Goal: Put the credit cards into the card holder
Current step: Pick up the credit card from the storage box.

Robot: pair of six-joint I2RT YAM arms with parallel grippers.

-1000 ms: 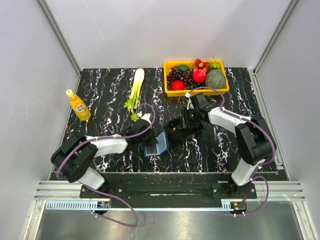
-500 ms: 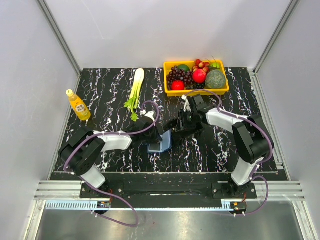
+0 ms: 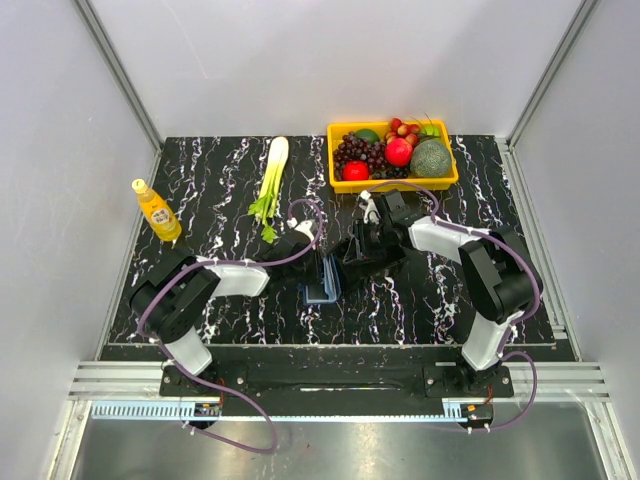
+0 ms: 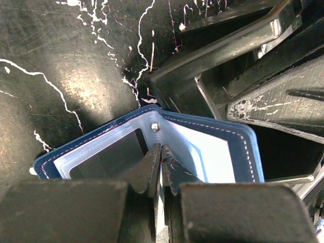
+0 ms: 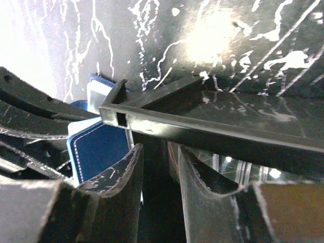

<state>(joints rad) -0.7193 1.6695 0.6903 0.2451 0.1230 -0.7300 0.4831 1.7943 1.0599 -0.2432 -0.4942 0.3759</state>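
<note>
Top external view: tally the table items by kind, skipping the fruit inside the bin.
Orange-yellow plastic bottle: 1
Green-and-white celery stalk: 1
Yellow rectangular plastic fruit bin: 1
Navy-blue folding card holder: 1
Black open rectangular tray: 1
Total: 5

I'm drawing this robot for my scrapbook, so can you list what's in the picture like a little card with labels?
table: black with white marbling
card holder: navy, open, pale blue inside
left end effector: shut on the card holder's clear inner flap
right end effector: fingers apart by the black tray's rim; grip unclear
black tray: right beside the card holder
yellow basket: at the back, full of fruit
celery: lying left of the basket
orange bottle: upright, far left
credit cards: none clearly visible
</note>
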